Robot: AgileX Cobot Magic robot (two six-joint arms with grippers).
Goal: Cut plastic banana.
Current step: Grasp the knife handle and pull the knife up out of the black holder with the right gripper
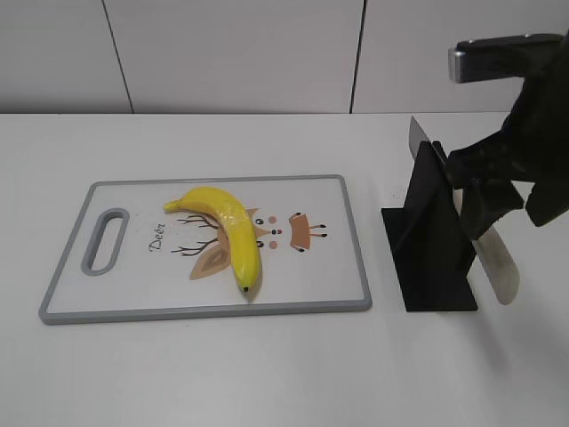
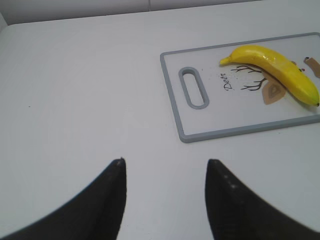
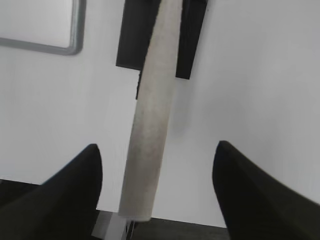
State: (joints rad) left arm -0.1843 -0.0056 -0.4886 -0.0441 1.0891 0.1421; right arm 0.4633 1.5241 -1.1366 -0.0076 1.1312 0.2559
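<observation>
Black left gripper (image 2: 165, 200): hanging wide open over bare table.
Banana (image 1: 229, 233): one, lying on the cutting board (image 1: 133, 307).
Knife (image 1: 492, 260): one, sitting slanted in its black stand (image 1: 427, 236).
Right gripper (image 3: 157, 192): straddling the handle, fingers spread, gripping nothing.
Risk: closing off-centre, tipping the stand.

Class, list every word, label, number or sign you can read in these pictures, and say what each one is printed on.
"Deer": in dark script on the cutting board, beside its handle slot and the deer drawing under the plastic banana.
No other text, brand, number or sign shows in any view.
</observation>
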